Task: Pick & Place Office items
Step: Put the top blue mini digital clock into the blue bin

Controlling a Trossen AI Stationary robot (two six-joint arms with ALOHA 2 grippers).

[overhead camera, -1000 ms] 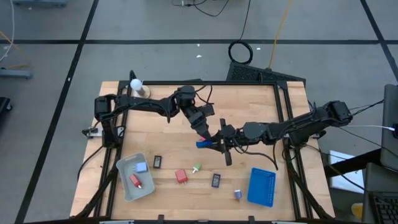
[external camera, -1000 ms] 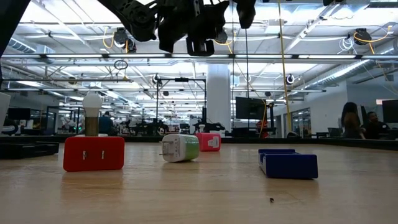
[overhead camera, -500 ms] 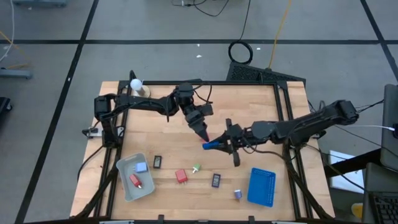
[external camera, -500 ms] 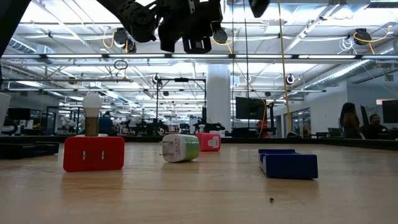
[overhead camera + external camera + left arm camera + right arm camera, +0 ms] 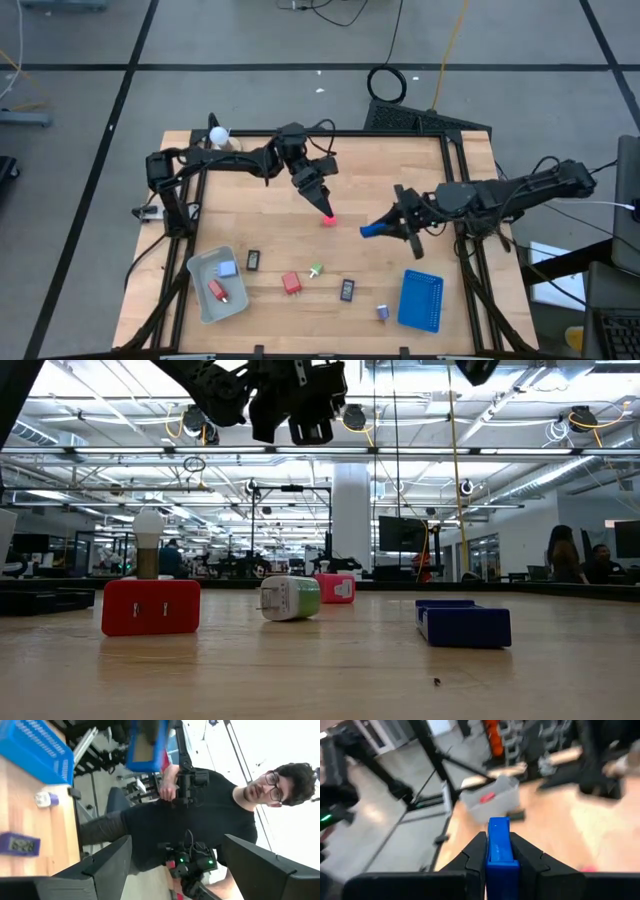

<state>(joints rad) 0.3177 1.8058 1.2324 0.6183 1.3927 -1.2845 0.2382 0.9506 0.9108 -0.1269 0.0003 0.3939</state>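
My right gripper (image 5: 385,226) hangs over the table's right half, shut on a blue block (image 5: 371,230). My left gripper (image 5: 325,207) is open above the table's middle, and a small red piece (image 5: 329,220) lies on the wood at its fingertips. The left wrist view looks across at the held blue block (image 5: 145,745). A grey tray (image 5: 205,300) holds a light-blue block (image 5: 228,268) and a red one (image 5: 217,291). On the near half lie two black rectangles (image 5: 253,259) (image 5: 347,289), a red block (image 5: 291,283), a green-white bit (image 5: 316,270) and a purple bit (image 5: 382,312). My right gripper pinches the blue block (image 5: 499,851) between its two fingers (image 5: 475,855), one on each long side. The fingers lie along the block, and its free end (image 5: 366,231) sticks out past them toward the table's left. The block is lifted clear of the table.
A blue tray (image 5: 421,299) lies near the table's near right corner, below my right gripper. A white ball on a wooden base (image 5: 218,135) stands at the far left corner. A dark frame edges the tabletop. A person (image 5: 210,810) stands beyond the table, in the left wrist view.
The two grippers were together at the blue block a second ago and have parted. My right gripper has carried the block toward the table's right edge. My left gripper has drawn back toward the far left, and the small red piece now shows at its tips.
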